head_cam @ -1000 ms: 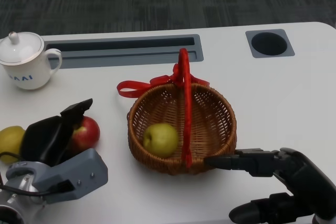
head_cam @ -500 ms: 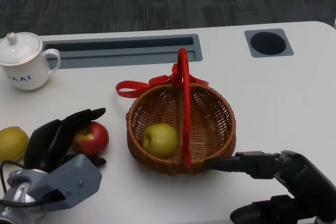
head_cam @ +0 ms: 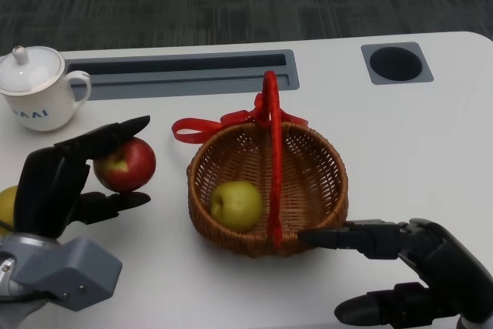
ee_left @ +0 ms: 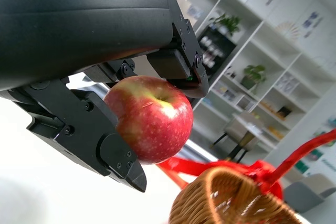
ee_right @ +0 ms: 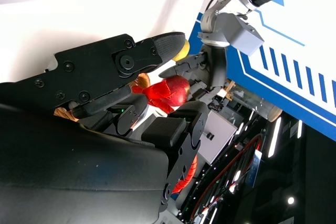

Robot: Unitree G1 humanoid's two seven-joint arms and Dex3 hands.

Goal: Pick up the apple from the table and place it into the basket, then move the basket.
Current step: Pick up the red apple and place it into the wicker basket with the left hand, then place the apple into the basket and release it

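Note:
My left hand [head_cam: 73, 179] grips the red apple [head_cam: 125, 164] and holds it off the table, to the left of the wicker basket [head_cam: 308, 190]. In the left wrist view the apple [ee_left: 149, 116] sits between the black fingers [ee_left: 113, 148], with the basket [ee_left: 231, 200] beyond it. The basket has an upright red handle [head_cam: 271, 152] with a red ribbon, and a yellow-green fruit [head_cam: 236, 204] lies inside. My right hand [head_cam: 408, 263] is open at the basket's near right rim; whether its fingertips touch the wicker I cannot tell. The right wrist view also shows the apple [ee_right: 170, 90].
A white lidded cup [head_cam: 37, 90] stands at the back left. A yellow fruit [head_cam: 6, 206] peeks out behind my left hand. A grey cable slot [head_cam: 185, 73] and a round grommet [head_cam: 395, 63] lie along the table's far side.
My left hand has closed on the red apple and lifted it off the table, up and slightly away from me. The right hand has stayed by the basket.

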